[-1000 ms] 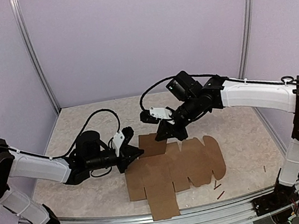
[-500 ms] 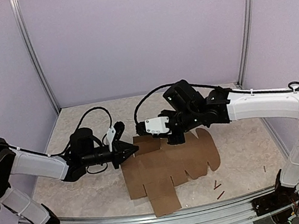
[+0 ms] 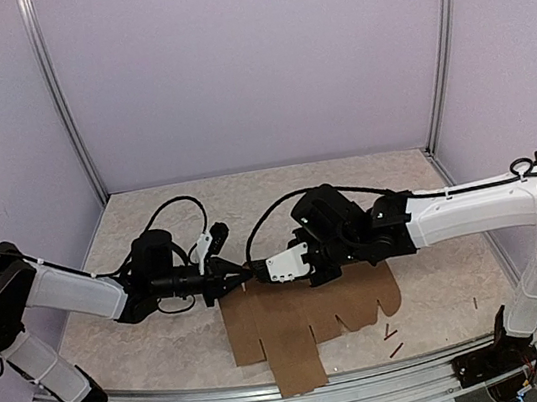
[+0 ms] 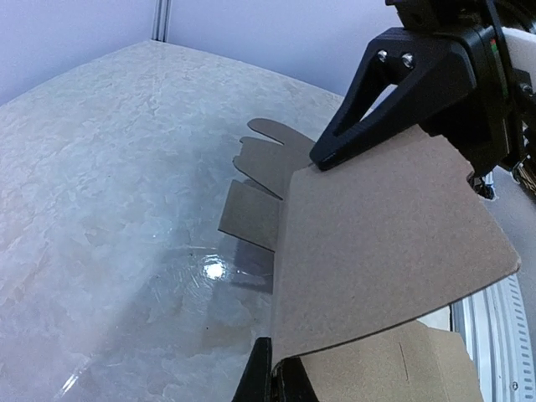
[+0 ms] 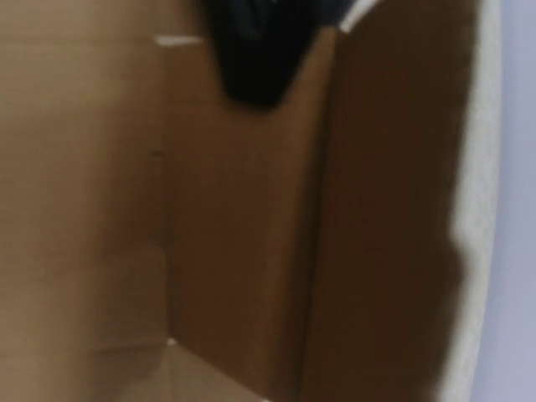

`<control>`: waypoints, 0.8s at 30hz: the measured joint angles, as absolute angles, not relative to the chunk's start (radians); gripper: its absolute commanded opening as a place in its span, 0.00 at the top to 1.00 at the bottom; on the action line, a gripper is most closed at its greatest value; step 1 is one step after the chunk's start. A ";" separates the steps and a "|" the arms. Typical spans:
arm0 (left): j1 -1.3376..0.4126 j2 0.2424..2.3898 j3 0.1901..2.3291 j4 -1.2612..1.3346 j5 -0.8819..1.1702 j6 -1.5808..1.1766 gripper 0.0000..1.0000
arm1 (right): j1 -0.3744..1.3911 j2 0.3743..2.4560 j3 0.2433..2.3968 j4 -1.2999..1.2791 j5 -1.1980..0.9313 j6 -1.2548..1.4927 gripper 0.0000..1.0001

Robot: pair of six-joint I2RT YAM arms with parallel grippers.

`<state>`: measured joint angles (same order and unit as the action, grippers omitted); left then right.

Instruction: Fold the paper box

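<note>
**Right arm swings in to meet the left at the raised panel**

A second ago we see the right gripper (image 3: 263,265) hanging above the far edge of the sheet, well apart from the left one. Now its arm lies lower and further left, and the two grippers meet tip to tip over the far left corner of the paper box (image 3: 305,312). The square panel at that corner was already tilted up then. In the left wrist view it stands up as a raised panel (image 4: 385,251), gently bowed. The left gripper (image 3: 240,277) has hardly moved and is pressed together on the lower edge of that panel. One black finger (image 4: 377,92) of the right gripper touches the panel's top edge. That gripper is slightly open, though its own camera gives only a blur of brown board.

The rest of the box is held up off the table (image 3: 387,178), near the front edge and between the arms. It is plain brown cardboard, matte, die-cut into square panels with scored creases. The rounded flaps (image 3: 382,280) scallop its right side. The table is pale and marbled, glossy enough to show a bright glint. Two tiny dark scraps (image 3: 392,340) lie just right of the sheet.
</note>
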<state>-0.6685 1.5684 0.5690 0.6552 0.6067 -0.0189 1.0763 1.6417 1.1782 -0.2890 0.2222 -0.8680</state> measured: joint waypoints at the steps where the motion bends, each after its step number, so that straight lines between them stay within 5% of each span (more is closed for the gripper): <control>1: -0.666 1.569 0.569 0.652 0.608 -0.019 1.00 | 1.083 1.642 1.177 -0.292 0.223 -0.867 0.68; 11: -0.662 1.571 0.571 0.651 0.585 -0.009 1.00 | 0.949 1.617 1.359 -0.526 -0.024 -0.844 0.44; 24: -0.696 1.572 0.596 0.623 0.513 0.061 1.00 | 0.705 1.758 1.712 -0.621 -0.415 -0.599 0.49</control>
<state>-0.6964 1.5723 0.5957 0.6228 0.5133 0.0608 0.7052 1.7576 1.7119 -0.6212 -0.4152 -0.5995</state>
